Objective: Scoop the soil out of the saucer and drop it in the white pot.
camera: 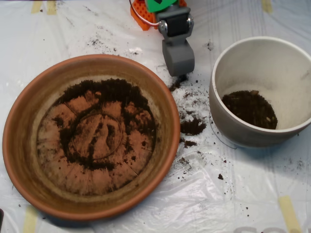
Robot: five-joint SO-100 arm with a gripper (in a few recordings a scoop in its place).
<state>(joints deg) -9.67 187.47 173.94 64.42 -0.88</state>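
Saucer (22,145) fills lower left of frame; thin soil (109,92) smeared over its floor, thickest along the upper arc. Spilled crumbs (193,127) on the plastic-covered table (233,194) between saucer and white pot (228,73) at right, some soil inside. Claw (178,58) top centre, above the spill; clenched or released, cannot tell.

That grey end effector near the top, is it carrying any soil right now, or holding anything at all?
It cannot be told. The grey end effector hangs over the plastic sheet between the saucer and the white pot, and from above its inside is hidden. Soil lies spilled below it.
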